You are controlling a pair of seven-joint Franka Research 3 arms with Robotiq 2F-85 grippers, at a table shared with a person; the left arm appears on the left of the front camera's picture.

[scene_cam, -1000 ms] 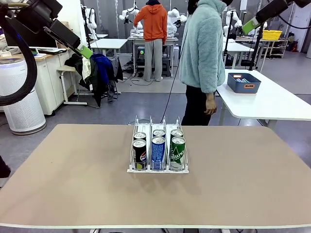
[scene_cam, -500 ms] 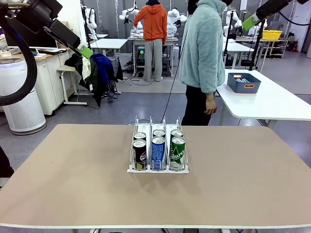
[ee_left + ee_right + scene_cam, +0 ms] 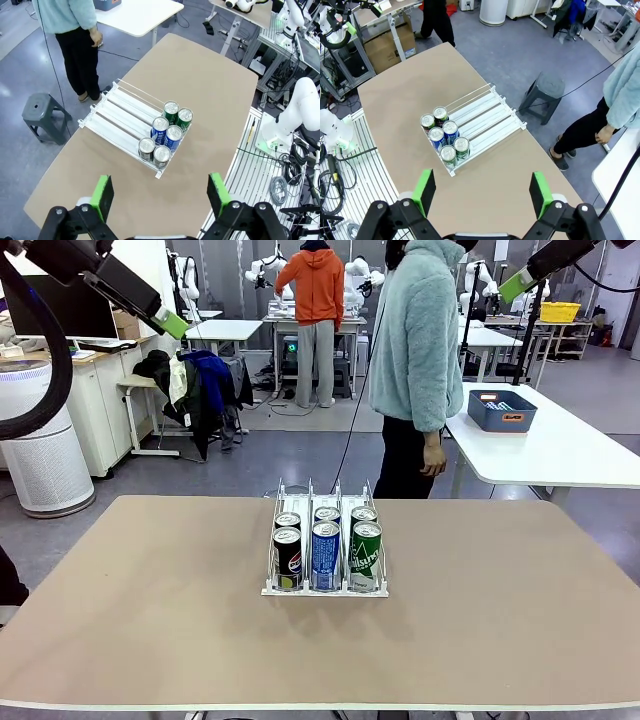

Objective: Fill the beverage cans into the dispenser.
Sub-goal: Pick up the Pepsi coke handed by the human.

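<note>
The left pincer (image 3: 160, 194) and right pincer (image 3: 482, 192), both spread wide and holding nothing, hang high over the tan worktop (image 3: 130, 620), well apart from the dispenser (image 3: 325, 591) at its middle. Six cans (image 3: 165, 136) stand in it, two to a lane, crowded at the end nearest the robot. From the front the labels face the camera: a black can (image 3: 287, 558) with the Pepsi roundel in the left lane, a blue-and-white can (image 3: 325, 556) in the middle, and a green can (image 3: 365, 555) with white lettering on the right. The writing on the last two is too small to read. The wrist views, looking down, give instead the silver tops and the bare stretch of lanes behind them. Those lanes run toward a person (image 3: 415, 340) in a pale fleece at the far side, with a grey stool (image 3: 40, 107) on the floor nearby.
</note>
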